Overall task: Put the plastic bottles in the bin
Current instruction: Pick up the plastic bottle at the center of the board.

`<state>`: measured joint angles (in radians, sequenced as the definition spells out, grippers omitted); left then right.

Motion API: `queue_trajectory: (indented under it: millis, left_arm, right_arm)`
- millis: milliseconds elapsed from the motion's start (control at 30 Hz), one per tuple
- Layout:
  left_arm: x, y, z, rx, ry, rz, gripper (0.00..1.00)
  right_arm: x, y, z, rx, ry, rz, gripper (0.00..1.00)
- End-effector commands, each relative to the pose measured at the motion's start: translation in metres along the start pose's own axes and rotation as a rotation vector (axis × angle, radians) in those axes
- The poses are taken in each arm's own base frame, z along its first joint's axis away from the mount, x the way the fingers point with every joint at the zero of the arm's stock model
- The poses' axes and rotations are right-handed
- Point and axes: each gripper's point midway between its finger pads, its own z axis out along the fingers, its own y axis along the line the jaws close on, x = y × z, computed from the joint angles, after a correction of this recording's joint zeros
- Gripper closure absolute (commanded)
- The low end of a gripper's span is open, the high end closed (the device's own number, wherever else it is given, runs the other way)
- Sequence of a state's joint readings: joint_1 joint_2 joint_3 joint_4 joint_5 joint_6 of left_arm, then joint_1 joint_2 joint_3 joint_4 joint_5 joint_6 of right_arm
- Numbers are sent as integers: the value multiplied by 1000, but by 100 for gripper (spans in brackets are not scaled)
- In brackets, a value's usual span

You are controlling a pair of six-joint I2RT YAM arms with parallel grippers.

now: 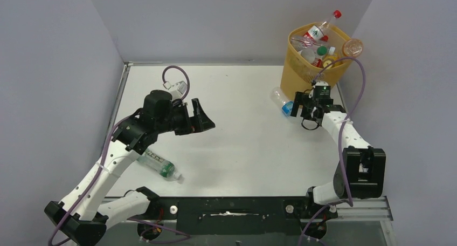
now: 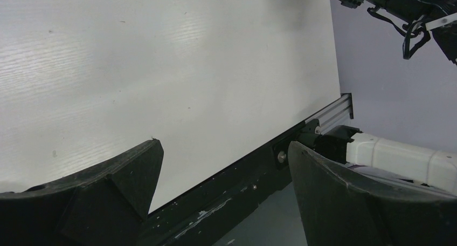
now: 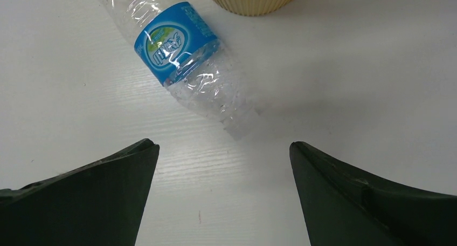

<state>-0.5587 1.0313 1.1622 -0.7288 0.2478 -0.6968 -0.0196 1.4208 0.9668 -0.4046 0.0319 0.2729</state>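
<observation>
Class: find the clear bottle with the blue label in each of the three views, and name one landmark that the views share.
Top external: the blue-label bottle lies on the table at the bin's foot, right of centre.
Left wrist: it cannot be made out.
Right wrist: upper left, lying diagonally, just below the bin's base.
Shared landmark: the bin, in top and right wrist views.

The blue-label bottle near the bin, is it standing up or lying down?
Lying down: the blue-label bottle lies on its side on the table, beside the bin, not inside it.
</observation>
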Motion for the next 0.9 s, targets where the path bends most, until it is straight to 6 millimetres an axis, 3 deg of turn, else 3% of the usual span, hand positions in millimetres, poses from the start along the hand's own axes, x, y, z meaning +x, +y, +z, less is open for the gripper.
queue_trajectory:
  millis: [0,167,367,667,867]
  left_arm:
    - [-12,-16,1,61,-37,36,12]
    - [-11,-15,6,60,-27,39,12]
    - [-12,-16,9,64,-24,38,12]
    - [-10,-20,11,71,-19,38,12]
    - [-9,-19,9,63,-13,40,12]
  right_arm:
    - [-36,4,2,-26,-86,-38,2]
    - [-29,4,17,-29,-64,-35,3]
    - [-3,1,27,-29,-32,-19,11]
    - [17,2,43,-9,12,1,27]
    - [20,-1,53,24,21,-3,35]
